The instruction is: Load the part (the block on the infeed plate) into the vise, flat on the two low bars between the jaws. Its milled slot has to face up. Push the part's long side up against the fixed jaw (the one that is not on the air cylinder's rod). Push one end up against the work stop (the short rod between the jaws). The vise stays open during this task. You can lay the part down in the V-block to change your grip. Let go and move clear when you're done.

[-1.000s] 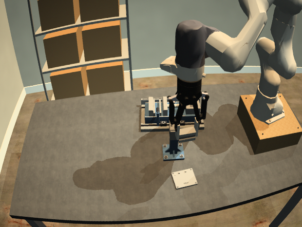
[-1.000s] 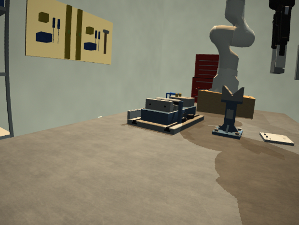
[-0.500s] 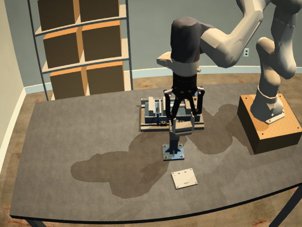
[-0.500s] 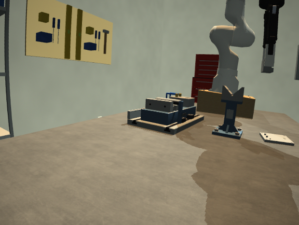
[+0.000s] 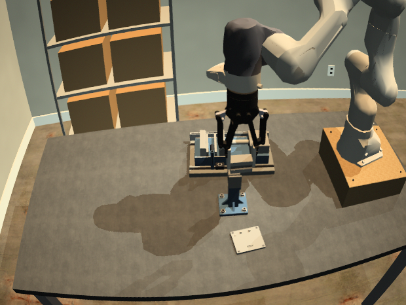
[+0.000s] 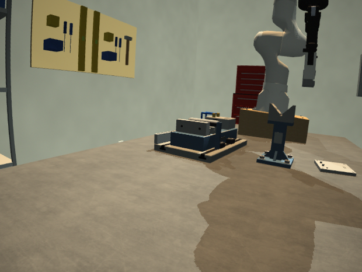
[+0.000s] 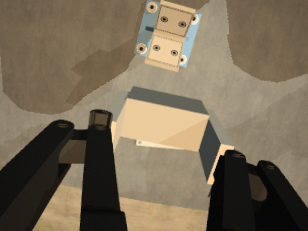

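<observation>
My gripper (image 5: 241,153) is shut on the part (image 5: 241,160), a pale block, and holds it high above the table. In the exterior view the part (image 6: 308,74) hangs from the gripper (image 6: 310,62) above and a little right of the V-block (image 6: 280,131). In the wrist view the part (image 7: 166,127) sits between my fingers, with the V-block (image 7: 167,34) below and ahead. I cannot tell which way the slot faces. The open vise (image 5: 203,150) stands at mid-table (image 6: 201,134). The infeed plate (image 5: 247,239) is bare.
The robot's base stands on a wooden pedestal (image 5: 362,165) at the right. A shelf rack with cardboard boxes (image 5: 109,62) stands behind the table's left. The infeed plate (image 6: 334,167) lies right of the V-block (image 5: 233,193).
</observation>
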`<state>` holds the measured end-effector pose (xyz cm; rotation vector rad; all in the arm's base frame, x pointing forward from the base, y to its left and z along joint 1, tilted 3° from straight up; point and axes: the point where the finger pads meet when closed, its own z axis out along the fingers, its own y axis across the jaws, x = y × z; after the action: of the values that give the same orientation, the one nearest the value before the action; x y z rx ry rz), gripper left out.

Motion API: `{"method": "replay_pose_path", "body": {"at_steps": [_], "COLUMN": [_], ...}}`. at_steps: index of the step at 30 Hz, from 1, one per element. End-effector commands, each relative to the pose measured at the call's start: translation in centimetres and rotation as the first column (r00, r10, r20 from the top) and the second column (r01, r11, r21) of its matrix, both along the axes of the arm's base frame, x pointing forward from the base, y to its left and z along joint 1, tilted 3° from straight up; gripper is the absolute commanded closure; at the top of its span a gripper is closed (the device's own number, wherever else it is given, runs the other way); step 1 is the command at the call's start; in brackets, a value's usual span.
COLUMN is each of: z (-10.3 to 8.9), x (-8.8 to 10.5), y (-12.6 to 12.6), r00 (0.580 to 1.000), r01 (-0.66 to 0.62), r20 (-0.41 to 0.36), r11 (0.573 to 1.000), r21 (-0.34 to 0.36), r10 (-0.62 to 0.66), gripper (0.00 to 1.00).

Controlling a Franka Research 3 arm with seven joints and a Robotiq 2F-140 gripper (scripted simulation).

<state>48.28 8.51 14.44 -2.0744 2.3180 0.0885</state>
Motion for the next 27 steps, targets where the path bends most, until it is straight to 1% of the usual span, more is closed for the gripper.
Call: {"method": "replay_pose_path", "body": {"at_steps": [1, 6, 8, 18, 27], "z": [0.1, 0.0, 0.0, -0.2, -0.2], "x": [0.3, 0.3, 0.3, 0.2, 0.2], "y": [-1.2, -2.6, -2.6, -4.7, -5.6], "r00": [1.000, 1.000, 1.000, 0.999, 0.999], "r01": [-0.009, 0.008, 0.008, 0.033, 0.043], "r20": [0.009, 0.009, 0.009, 0.009, 0.008], "r11": [1.000, 1.000, 1.000, 0.999, 0.999], "r21": [-0.001, 0.000, 0.000, 0.001, 0.002], "r10": [0.009, -0.008, -0.008, -0.033, -0.043], "gripper": [1.00, 1.00, 1.00, 1.00, 1.00]}}
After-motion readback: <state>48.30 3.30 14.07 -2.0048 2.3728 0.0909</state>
